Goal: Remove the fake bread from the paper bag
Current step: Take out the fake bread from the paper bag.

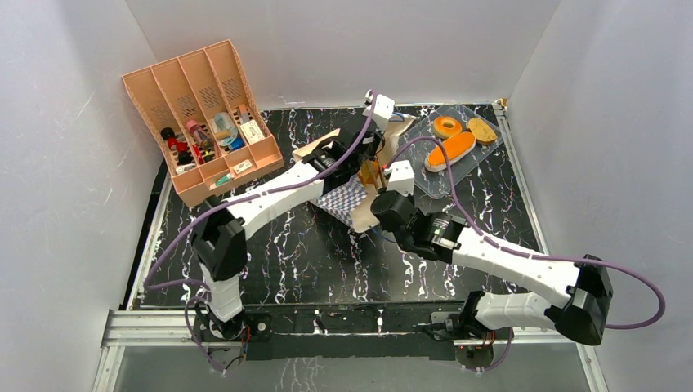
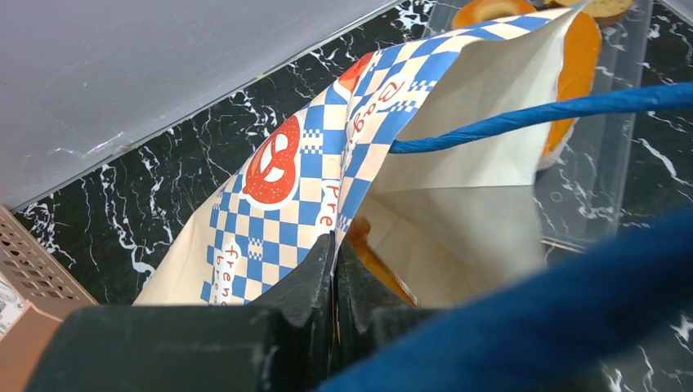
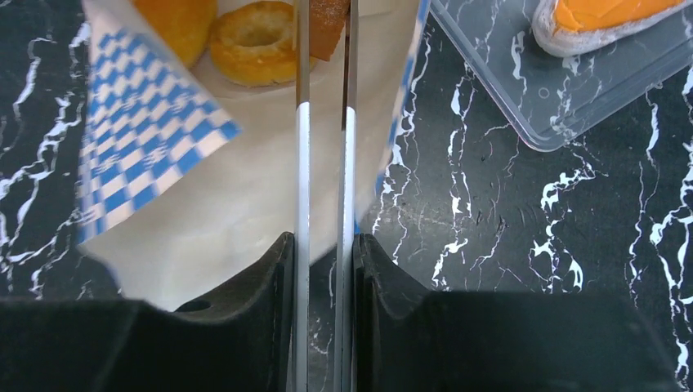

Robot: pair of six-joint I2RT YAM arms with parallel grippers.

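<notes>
Although three pieces already lie on the clear plastic tray (image 1: 441,181), namely a ring bagel (image 1: 447,126), a tan piece (image 1: 482,129) beside it and the long orange-topped loaf (image 1: 451,151), we judge the job about half done, because the paper bag (image 3: 245,188) is not yet emptied. In the right wrist view we see a second ring bagel (image 3: 256,42) and a golden bun (image 3: 176,20) lying on the bag's cream inside. Next to them a brown toast slice (image 3: 328,24) sits between the tips of the metal tongs (image 3: 302,163). The right gripper (image 3: 325,245) has its jaws clamped on those tongs, whose two blades run straight from the fingers into the bag's mouth. The left gripper (image 2: 335,253) has its jaws pressed together on the bag's checkered rim, holding the mouth open, with a blue cord handle (image 2: 531,118) crossing in front of its camera. What is left, as we read it, is the toast at the tongs, then the bagel and the bun. The tray's edge lies near the bag's mouth on the right, so the crossing looks short, but the toast must clear the bag's rim and then the tray's raised wall. We see room to swing over the near side of the black marbled table (image 1: 270,261), and the orange slotted organiser (image 1: 145,98) stands well apart at the far left.
</notes>
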